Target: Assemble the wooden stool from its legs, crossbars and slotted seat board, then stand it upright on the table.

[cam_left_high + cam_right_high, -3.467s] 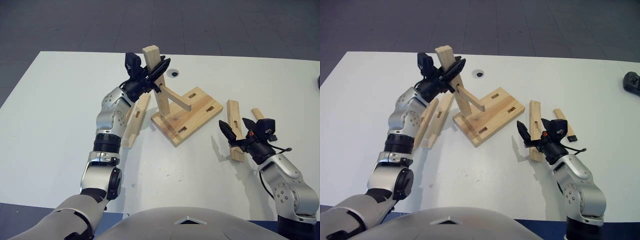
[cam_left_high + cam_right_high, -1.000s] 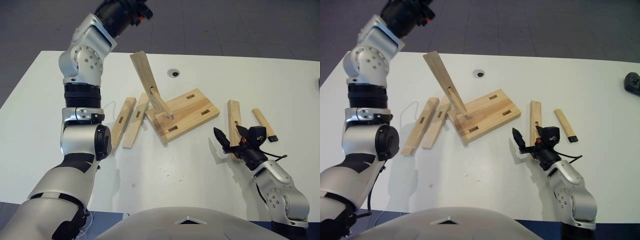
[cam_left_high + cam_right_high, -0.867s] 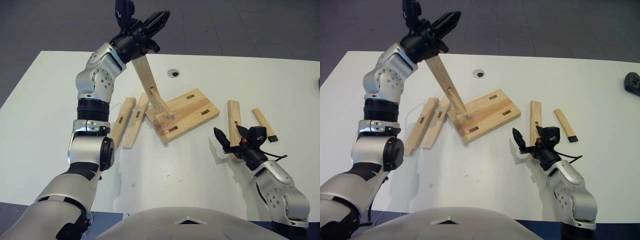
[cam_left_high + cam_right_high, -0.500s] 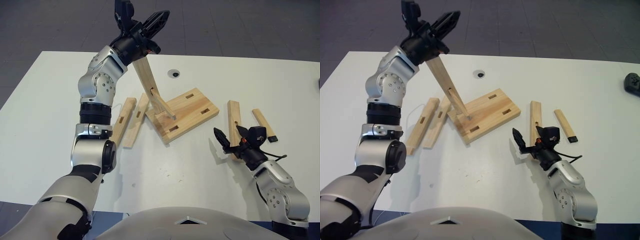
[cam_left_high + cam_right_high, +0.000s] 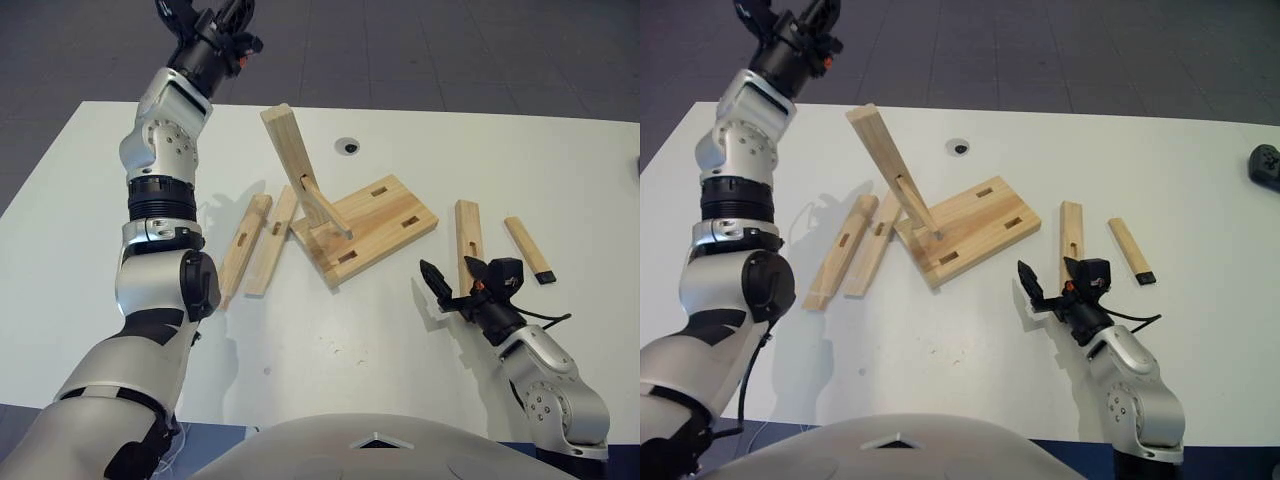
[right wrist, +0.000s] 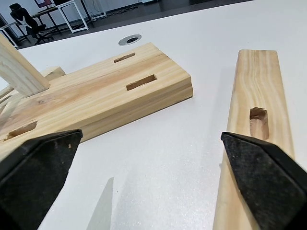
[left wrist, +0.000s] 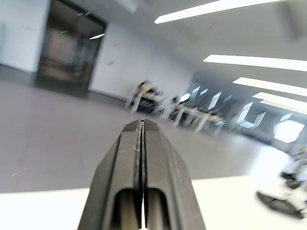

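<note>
The slotted seat board (image 5: pixel 385 215) lies flat on the white table. One leg (image 5: pixel 290 150) stands tilted in a slot at its left end, with a crossbar (image 5: pixel 327 212) slanting from it down to the board. Two more legs (image 5: pixel 245 240) lie side by side to the left of the board. To the right lie another leg (image 5: pixel 467 245) and a short crossbar (image 5: pixel 525 248). My left gripper (image 5: pixel 228 18) is raised high above the table's far left, shut on nothing (image 7: pixel 142 125). Beside the right leg's near end, my right gripper (image 5: pixel 450 287) stays low and open (image 6: pixel 148 158).
A round cable hole (image 5: pixel 348 147) sits in the table behind the board. A black object (image 5: pixel 1265 165) lies at the table's right edge. Bare table (image 5: pixel 340 340) stretches in front of the board and on the far left.
My left gripper, open at the top of the tilted leg, has swung up and to the left and shut. The leg stays tilted in its slot. My right gripper has shifted slightly left.
</note>
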Robot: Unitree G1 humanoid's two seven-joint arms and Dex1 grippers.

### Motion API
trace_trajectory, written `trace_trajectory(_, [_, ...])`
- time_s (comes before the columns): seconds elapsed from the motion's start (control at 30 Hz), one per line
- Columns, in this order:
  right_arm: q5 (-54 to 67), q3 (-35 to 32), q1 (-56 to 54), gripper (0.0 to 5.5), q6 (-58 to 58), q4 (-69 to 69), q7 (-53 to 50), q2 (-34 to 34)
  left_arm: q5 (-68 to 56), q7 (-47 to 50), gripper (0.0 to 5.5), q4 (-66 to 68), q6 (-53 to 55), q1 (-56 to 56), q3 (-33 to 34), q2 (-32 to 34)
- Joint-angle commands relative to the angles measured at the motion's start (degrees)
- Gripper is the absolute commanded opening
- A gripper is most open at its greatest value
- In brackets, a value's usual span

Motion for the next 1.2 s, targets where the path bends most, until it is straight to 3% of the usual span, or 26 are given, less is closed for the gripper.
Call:
trace_trajectory(0.03, [0.0,-0.8,-0.2,5.4,0.1,-0.4,-0.2,-0.5,7.8,-1.0,0.03,-0.2,-4.2,5.4,-6.5,-0.7])
trace_trajectory(0.27, [-0.1,-1.4,-0.4,5.4,0.1,0.1,0.2,-1.0,6.1,-7.6,0.03,-15.6,3.1,14.5,-10.9,-2.8])
trace_trajectory(0.5, [0.0,-2.7,-0.5,5.4,0.1,0.4,0.3,-1.3,1.1,-18.9,0.03,-38.0,16.1,23.1,-15.6,3.3])
trace_trajectory(0.67, [0.0,-3.3,-0.6,5.4,0.1,0.2,0.1,-1.2,-0.5,-16.1,0.03,-46.3,20.9,28.1,-16.6,2.0])
trace_trajectory(0.97, [0.3,-3.7,-0.5,5.4,0.5,-0.4,-0.4,-1.2,-1.6,-10.6,0.03,-47.7,23.3,29.3,-15.7,-2.0])
trace_trajectory(1.13, [0.3,-4.4,-0.6,5.4,0.6,-0.3,-0.4,-1.5,-0.4,-6.0,0.03,-43.2,22.1,26.2,-10.5,-0.4])
trace_trajectory(1.2, [0.4,-4.7,-0.7,5.4,0.7,-0.4,-0.3,-1.5,1.7,-2.1,0.3,-42.9,22.3,26.2,-8.3,1.3])
